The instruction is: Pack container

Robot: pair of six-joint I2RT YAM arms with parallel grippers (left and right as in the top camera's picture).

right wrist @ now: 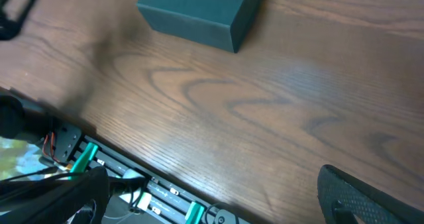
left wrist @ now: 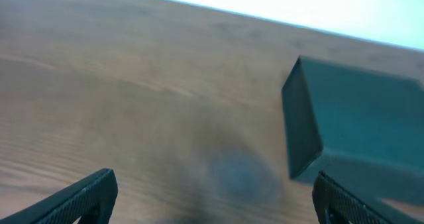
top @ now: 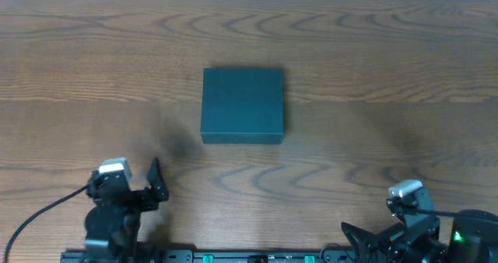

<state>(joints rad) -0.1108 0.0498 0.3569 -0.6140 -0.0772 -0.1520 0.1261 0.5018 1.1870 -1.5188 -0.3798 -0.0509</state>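
Note:
The container (top: 243, 106) is a dark teal rectangular box with its lid shut, lying flat on the wooden table near the middle. It also shows at the right of the left wrist view (left wrist: 361, 118) and at the top of the right wrist view (right wrist: 199, 8). My left gripper (top: 146, 187) is open and empty at the front left, apart from the box; its fingers show wide apart in its wrist view (left wrist: 215, 204). My right gripper (top: 369, 240) is open and empty at the front right (right wrist: 212, 207). No items for packing are in view.
The wooden table (top: 373, 68) runs to a pale far edge. A black mounting rail with green clips (right wrist: 132, 184) runs along the front edge under the arms. The left arm's cable (top: 39, 208) trails off to the left.

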